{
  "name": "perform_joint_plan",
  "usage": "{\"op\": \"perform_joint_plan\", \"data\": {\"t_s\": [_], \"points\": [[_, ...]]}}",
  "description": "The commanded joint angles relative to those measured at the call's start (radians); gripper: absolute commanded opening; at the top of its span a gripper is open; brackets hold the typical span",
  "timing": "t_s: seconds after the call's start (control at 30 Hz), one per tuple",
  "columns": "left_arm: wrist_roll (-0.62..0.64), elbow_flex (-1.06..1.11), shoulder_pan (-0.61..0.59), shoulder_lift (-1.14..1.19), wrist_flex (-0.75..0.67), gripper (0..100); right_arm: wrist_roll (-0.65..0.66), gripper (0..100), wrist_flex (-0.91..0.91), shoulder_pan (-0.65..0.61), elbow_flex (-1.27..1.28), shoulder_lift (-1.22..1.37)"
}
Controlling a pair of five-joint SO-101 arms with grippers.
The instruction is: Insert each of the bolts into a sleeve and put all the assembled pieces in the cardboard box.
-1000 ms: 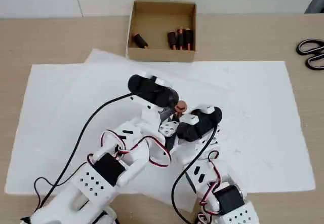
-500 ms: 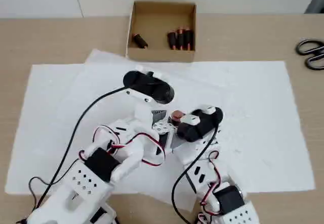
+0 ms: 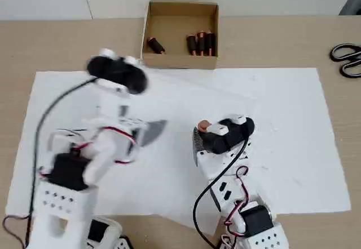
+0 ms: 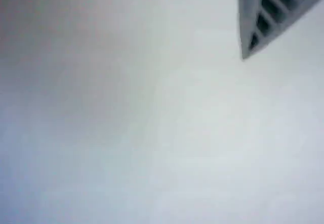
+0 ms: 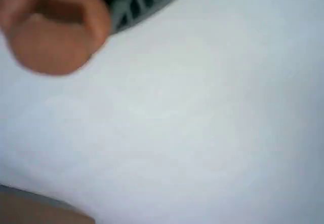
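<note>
Assembled black-and-copper cylindrical pieces [image 3: 201, 42] lie in the open brown cardboard box [image 3: 175, 26] at the far edge of the light wooden table [image 3: 56, 40]. Three are side by side and touching, near one wall. A fourth piece [image 3: 155, 45] lies alone and tilted, near the opposite wall.

My right gripper [image 3: 201, 130] is closed on a copper-brown round-ended piece [image 3: 203, 126]. I hold it above the large white paper sheet [image 3: 282, 119], near the sheet's middle and well apart from the box. In my right wrist view the piece [image 5: 53, 29] shows a rounded end with a shallow hollow and something black behind it, with the paper below. I cannot tell whether it is a bolt, a sleeve or the two joined.

My left gripper [image 3: 151, 132] hangs over the same sheet, apart from my right one and on its left. Whether it is open or closed I cannot tell.

Dark-handled scissors [image 3: 347, 59] lie on the bare table at the right edge, far from both arms.
</note>
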Motion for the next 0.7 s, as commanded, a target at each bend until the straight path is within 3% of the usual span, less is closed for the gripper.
{"op": "perform_joint_plan", "data": {"t_s": [0.0,0.2,0.37,0.67], "points": [[-0.041,-0.17,-0.173,-0.021,0.098,31,0.031,0.4,0.008,0.013,0.009,-0.008],[-0.1,-0.331,-0.431,-0.02,0.215,31,0.133,0.4,-0.007,0.116,-0.058,-0.008],[-0.147,-0.332,-0.476,-0.017,0.318,31,0.198,0.4,0.033,0.125,-0.276,0.079],[-0.147,-0.315,-0.479,-0.02,0.342,31,0.204,0.4,-0.058,0.222,-0.919,0.868]]}}
